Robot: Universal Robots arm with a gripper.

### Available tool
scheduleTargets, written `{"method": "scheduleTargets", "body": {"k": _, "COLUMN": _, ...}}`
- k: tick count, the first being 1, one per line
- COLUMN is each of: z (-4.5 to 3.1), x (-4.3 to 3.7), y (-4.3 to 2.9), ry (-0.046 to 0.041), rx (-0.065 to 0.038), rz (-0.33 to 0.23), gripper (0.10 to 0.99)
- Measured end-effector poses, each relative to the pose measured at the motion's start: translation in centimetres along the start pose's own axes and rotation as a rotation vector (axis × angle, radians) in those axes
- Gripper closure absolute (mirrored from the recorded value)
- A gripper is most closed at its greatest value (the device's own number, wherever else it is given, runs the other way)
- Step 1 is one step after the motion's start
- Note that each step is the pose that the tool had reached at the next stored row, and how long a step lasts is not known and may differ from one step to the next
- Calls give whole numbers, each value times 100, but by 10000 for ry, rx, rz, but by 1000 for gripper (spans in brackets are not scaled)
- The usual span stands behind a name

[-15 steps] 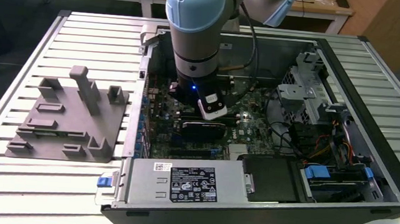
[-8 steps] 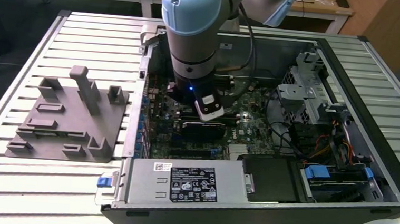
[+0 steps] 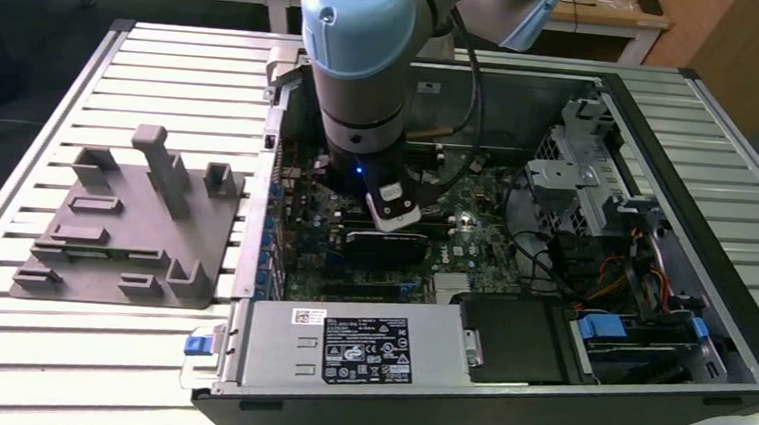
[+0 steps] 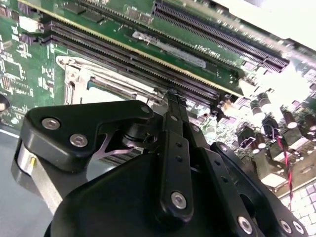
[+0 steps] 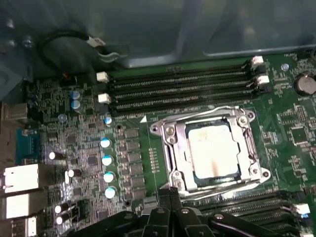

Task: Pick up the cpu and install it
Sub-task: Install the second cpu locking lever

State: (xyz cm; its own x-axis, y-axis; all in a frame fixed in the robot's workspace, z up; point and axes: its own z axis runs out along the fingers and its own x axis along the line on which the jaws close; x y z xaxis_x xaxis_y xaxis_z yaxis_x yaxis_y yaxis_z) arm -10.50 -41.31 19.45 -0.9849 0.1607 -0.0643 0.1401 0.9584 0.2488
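CPU seated in the socket, arm inside the case.

I see the cpu [image 5: 211, 150] lying in the metal socket frame [image 5: 170, 143] on the green motherboard [image 5: 128, 143]. My gripper [image 5: 170, 193] hangs just beside the frame, fingers clenched together on nothing.

Socket frame [image 5: 210, 148] at centre right of the first wrist view: open from above, the cpu [image 5: 212, 150] seated inside. Memory slots [image 5: 182, 86] hem it on two sides. In the exterior view, case walls [image 3: 474, 400], drive cage [image 3: 583, 167] and silver box [image 3: 357, 346] restrict approach; arm [image 3: 363, 61] occupies the case's central opening.
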Motion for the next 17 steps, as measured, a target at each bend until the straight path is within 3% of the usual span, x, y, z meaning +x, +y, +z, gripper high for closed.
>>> {"method": "scheduleTargets", "body": {"k": 5, "z": 30, "x": 3, "y": -8, "ry": 29, "rx": -183, "rz": 1, "gripper": 980}}
{"method": "scheduleTargets", "body": {"k": 11, "z": 41, "x": 4, "y": -11, "ry": 38, "rx": -204, "rz": -11, "gripper": 980}}
{"method": "scheduleTargets", "body": {"k": 17, "z": -123, "x": -7, "y": 32, "ry": 36, "rx": -206, "rz": -11, "gripper": 980}}
